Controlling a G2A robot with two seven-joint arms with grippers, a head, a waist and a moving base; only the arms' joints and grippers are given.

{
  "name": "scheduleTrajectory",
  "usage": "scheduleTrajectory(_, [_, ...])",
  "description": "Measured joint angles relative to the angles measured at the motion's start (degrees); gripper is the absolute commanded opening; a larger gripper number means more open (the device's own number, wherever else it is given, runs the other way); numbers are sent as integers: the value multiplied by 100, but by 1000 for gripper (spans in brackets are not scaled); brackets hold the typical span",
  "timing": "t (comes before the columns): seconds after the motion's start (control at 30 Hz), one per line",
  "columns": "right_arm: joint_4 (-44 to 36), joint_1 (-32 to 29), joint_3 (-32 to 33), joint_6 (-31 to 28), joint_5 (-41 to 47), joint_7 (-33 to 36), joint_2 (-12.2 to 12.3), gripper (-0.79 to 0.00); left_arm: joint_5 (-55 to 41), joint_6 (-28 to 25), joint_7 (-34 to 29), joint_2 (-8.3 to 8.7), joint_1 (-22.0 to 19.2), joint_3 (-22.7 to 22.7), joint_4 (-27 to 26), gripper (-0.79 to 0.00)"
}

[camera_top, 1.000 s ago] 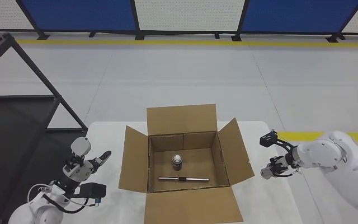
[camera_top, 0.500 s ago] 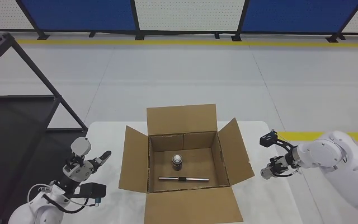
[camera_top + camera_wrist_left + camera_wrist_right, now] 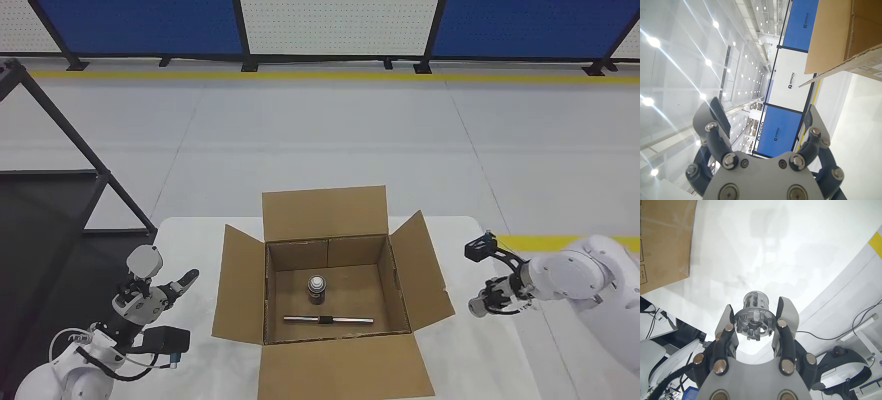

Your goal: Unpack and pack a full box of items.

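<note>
Item: right tool, clamped on the slotted metal hub by its flange, above the desk beside the box; I plan to lower it upright until seated, then release, lest it roll; left tool: wide, holding nothing.

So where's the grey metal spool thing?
The grey metal spool-shaped part is in the right gripper, over the white table; in the top view, right of the cardboard box.
</note>
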Motion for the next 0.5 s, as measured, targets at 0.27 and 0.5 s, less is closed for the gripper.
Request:
scheduleTrajectory(0.27, [413,124,-244,-179,-449,-178,-199,-785,0,0,0,0,0,0,0,0])
scheduleTrajectory(0.5, [791,184,-444,-350,-732,-509,-395,-785,0,0,0,0,0,0,0,0])
